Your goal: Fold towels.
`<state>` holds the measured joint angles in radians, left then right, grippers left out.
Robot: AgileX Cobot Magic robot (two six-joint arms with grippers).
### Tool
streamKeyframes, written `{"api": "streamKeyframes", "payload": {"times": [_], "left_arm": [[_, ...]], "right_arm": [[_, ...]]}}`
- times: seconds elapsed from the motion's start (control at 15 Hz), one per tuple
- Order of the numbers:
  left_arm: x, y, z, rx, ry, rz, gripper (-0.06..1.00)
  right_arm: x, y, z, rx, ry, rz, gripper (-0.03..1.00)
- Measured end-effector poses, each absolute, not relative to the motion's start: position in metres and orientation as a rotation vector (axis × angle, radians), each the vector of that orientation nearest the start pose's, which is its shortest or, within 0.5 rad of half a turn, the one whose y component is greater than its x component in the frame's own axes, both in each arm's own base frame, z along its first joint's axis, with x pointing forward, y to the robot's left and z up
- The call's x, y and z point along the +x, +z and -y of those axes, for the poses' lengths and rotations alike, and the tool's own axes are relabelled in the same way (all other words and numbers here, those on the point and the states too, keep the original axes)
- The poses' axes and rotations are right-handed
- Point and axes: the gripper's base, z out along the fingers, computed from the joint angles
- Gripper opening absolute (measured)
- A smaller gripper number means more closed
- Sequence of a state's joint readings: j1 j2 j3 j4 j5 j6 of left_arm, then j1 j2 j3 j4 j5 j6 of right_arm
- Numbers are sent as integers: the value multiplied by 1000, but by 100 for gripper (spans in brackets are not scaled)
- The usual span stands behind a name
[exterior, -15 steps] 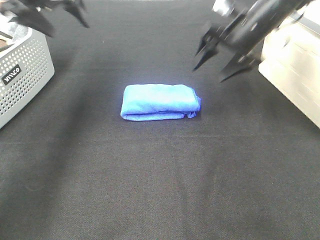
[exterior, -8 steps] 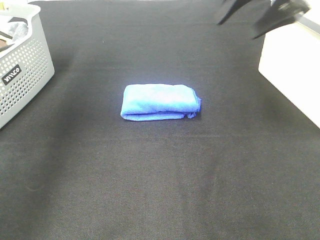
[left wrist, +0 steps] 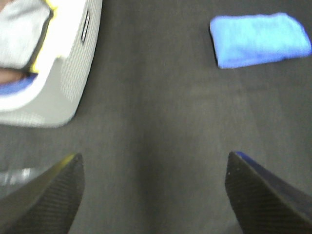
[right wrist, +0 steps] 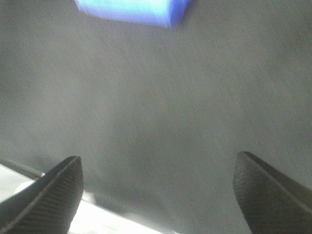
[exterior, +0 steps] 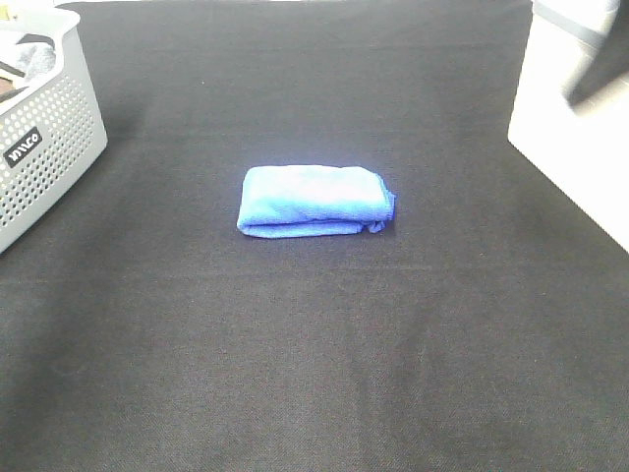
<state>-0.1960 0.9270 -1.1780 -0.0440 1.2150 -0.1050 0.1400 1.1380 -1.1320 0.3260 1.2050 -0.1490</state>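
Note:
The royal-blue towel (exterior: 314, 200) lies folded into a compact rectangle on the black table cloth, a little above the middle of the exterior view. It also shows in the left wrist view (left wrist: 260, 39) and, blurred, in the right wrist view (right wrist: 134, 9). My left gripper (left wrist: 153, 168) is open and empty, well away from the towel, near the basket. My right gripper (right wrist: 157, 170) is open and empty over bare cloth, far from the towel. Neither gripper shows clearly in the exterior view; only a dark blur sits at its right edge.
A perforated grey basket (exterior: 44, 138) stands at the far left with grey cloth inside (left wrist: 22, 29). A white block (exterior: 575, 147) stands along the right edge. The black cloth (exterior: 314, 344) covers the table.
Both arms have pulled back out of the exterior view: the left went first, then the right moved up and right. The folded towel has not moved.

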Motion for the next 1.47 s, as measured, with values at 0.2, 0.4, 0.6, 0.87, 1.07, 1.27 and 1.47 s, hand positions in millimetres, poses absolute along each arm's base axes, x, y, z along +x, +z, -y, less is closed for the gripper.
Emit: {"api": "streamKeyframes", "payload": {"times": [0.2,0.4,0.6,0.87,1.07,1.27,1.47], "left_arm": [[74,377,18,141,-189,-2366,76],[20,341,8,168,-187,-2256,76],[-9,306,2,192,-181,-2178,76],[-10,281,6,254,-208,-2139,76],[-5,280,12,333,-244,-2070,76],[-4,280,16,393,-262,-2046,76],[-5,280,17,391,-286,-2039,76]], "right_arm": [[127,347,-43,-326,399,-2557,79],[73,326,-34,-332,371,-2459,79],[38,304,-26,-331,320,-2355,79],[21,280,-18,-316,228,-2258,79],[23,278,-14,-292,177,-2240,79],[24,277,-14,-291,169,-2236,79],[24,277,-14,-291,169,-2236,79]]}}
